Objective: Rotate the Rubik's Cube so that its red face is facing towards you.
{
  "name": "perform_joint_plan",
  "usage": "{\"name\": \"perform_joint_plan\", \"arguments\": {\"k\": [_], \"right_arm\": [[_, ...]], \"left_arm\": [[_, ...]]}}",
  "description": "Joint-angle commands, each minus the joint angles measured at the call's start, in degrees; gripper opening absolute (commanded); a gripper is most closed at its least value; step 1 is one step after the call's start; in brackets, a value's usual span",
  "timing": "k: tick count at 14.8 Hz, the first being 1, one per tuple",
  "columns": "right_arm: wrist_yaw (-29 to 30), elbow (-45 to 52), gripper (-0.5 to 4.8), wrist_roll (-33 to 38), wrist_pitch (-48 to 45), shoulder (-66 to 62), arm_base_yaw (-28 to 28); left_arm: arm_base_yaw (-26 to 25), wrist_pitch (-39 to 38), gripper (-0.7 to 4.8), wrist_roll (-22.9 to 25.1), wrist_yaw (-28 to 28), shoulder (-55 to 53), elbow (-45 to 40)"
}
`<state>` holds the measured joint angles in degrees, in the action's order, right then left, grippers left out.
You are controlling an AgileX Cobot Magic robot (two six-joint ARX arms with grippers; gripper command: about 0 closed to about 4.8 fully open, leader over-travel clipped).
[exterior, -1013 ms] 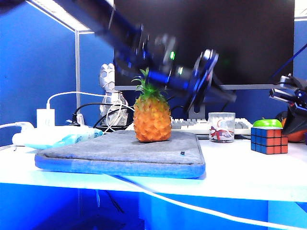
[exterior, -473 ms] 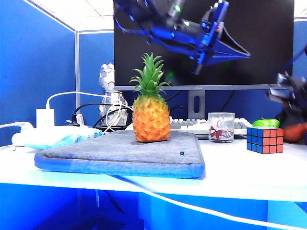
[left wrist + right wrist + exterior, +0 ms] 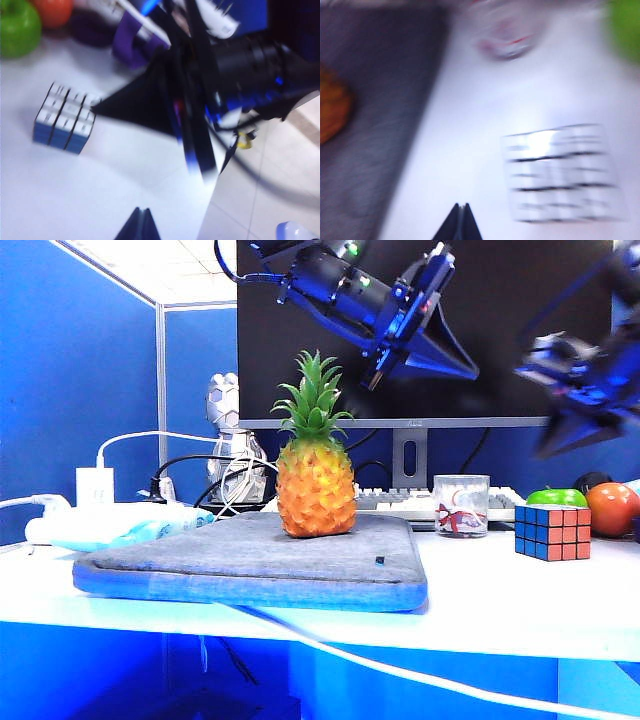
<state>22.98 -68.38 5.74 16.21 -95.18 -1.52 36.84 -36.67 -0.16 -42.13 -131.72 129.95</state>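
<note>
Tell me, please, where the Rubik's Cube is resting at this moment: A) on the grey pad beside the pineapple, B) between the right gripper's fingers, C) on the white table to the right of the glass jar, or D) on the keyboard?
C: the Rubik's Cube sits on the white table, right of the glass jar, with both the left gripper and the right gripper raised clear of it.

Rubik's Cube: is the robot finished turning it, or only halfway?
Only halfway: the cube stands free on the table, with a reddish face turned partly toward the exterior camera and blue beside it. In hand: nothing. The left gripper and the right gripper are both raised, shut and empty. Left: turning the cube further, to bring that face squarely forward, though I can't be sure that the face is red rather than orange.
</note>
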Motion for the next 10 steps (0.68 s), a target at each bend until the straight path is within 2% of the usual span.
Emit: {"name": "perform_joint_plan", "arguments": {"k": [1,3,6,8,10], "right_arm": [[-0.90,-0.35,-0.06,-0.17,-0.72,-0.28,3.06],[-3.89,-0.35,-0.06,-0.15,-0.98,-2.56,4.35],[-4.63,-0.35,-0.06,-0.13,-0.74,-6.27,4.37],[-9.86,-0.33,-0.06,-0.22,0.35,-6.93,4.42],[-18.71,-0.33,-0.06,-2.80,0.92,-6.93,4.20]], "left_arm": [[-0.11,-0.98,-0.05,2.05,2.54,0.52,0.13],[-0.11,-1.14,-0.05,2.78,2.54,0.52,0.13],[-0.11,-1.09,-0.05,2.80,2.54,0.52,0.13],[-0.11,-1.07,-0.05,2.80,2.54,0.52,0.13],[-0.11,-1.07,-0.05,2.78,2.51,0.52,0.13]]}}
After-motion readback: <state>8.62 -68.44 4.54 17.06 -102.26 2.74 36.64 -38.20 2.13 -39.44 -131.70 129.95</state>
